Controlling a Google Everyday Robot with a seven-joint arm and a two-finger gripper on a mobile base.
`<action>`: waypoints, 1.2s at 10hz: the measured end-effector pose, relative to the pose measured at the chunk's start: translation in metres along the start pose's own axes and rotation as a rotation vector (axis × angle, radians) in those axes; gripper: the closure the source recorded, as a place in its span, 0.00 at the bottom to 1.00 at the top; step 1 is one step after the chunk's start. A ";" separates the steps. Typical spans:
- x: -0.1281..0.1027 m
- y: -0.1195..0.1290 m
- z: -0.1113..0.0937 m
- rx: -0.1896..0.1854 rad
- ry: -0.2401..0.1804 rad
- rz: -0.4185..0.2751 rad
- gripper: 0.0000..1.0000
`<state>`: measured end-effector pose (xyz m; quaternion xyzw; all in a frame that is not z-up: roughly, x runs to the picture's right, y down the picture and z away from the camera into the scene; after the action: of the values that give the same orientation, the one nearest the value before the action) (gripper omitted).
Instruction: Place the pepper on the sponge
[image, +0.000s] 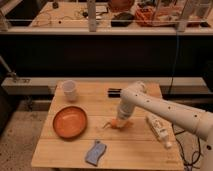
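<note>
The pepper (116, 124), small and orange with a pale stem tip pointing left, is held in my gripper just above the wooden table (75, 149), right of the orange plate. My gripper (121, 120) reaches down from the white arm and grips the pepper's thick end, covering part of it. The sponge (96, 152), a blue-grey wavy pad, lies near the table's front edge, below and left of the pepper, with nothing on it.
A round orange plate (70, 122) sits at the left. A white cup (69, 90) stands at the back left. A black bar (114, 92) lies at the back centre. A white bottle (158, 129) lies on its side at the right.
</note>
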<state>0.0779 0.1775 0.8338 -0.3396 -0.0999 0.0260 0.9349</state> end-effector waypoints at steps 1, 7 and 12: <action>0.000 0.003 -0.001 -0.003 0.000 -0.004 1.00; -0.014 0.028 -0.001 -0.026 -0.003 -0.033 1.00; -0.029 0.045 -0.001 -0.044 -0.016 -0.068 1.00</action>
<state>0.0507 0.2080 0.7990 -0.3561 -0.1195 -0.0053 0.9268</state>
